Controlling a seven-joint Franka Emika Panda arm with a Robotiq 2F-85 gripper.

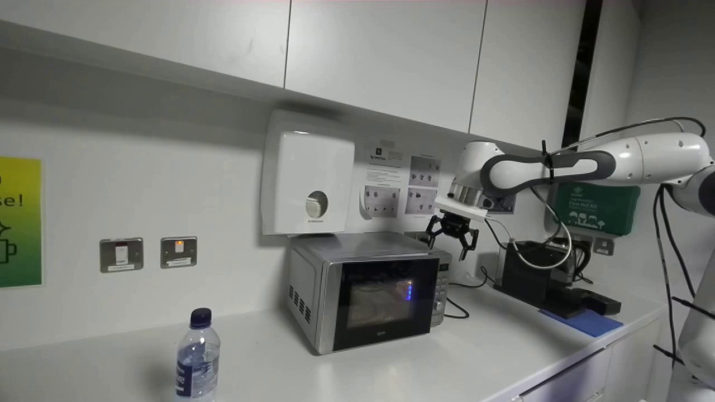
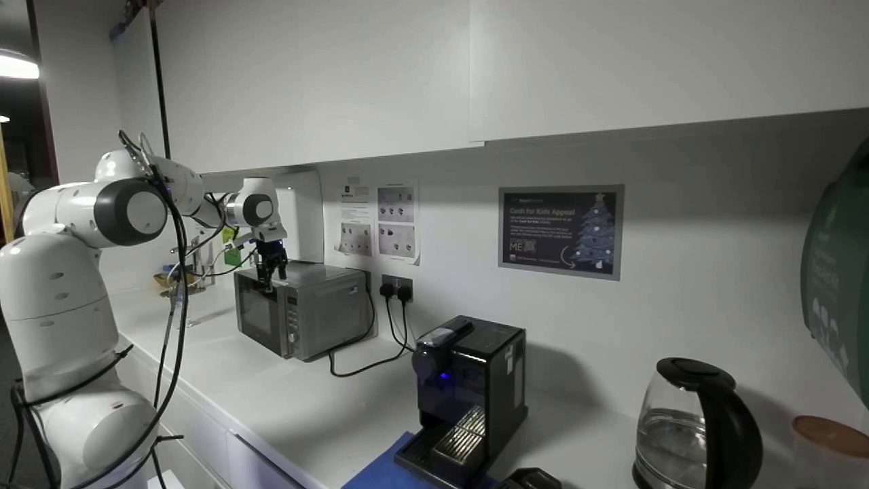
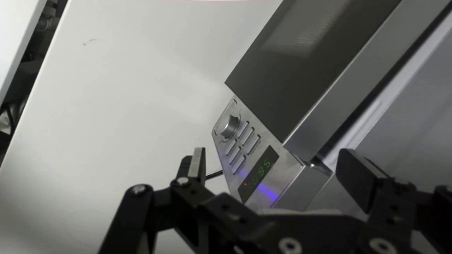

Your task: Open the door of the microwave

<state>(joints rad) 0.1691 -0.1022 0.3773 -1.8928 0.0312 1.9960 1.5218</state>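
Note:
The silver-grey microwave stands on the counter in both exterior views (image 1: pixel 363 244) (image 2: pixel 333 305), and its control panel shows in the wrist view (image 3: pixel 261 169). Its dark-windowed door (image 1: pixel 385 301) also shows in an exterior view (image 2: pixel 258 316) and the wrist view (image 3: pixel 303 70). A dark seam runs between the door's top edge and the body, but the door is shut. My gripper (image 3: pixel 272 155) is open and empty, pointing down near the upper front corner on the control-panel side. It shows in both exterior views (image 1: pixel 447 252) (image 2: pixel 271 282). I cannot tell whether it touches the microwave.
A water bottle (image 1: pixel 198 363) stands left of the microwave. A white dispenser (image 1: pixel 310 173) hangs above it, under the wall cabinets (image 1: pixel 385 61). A black coffee machine (image 2: pixel 475 380), a kettle (image 2: pixel 692 428) and power cords (image 2: pixel 353 373) are on the other side.

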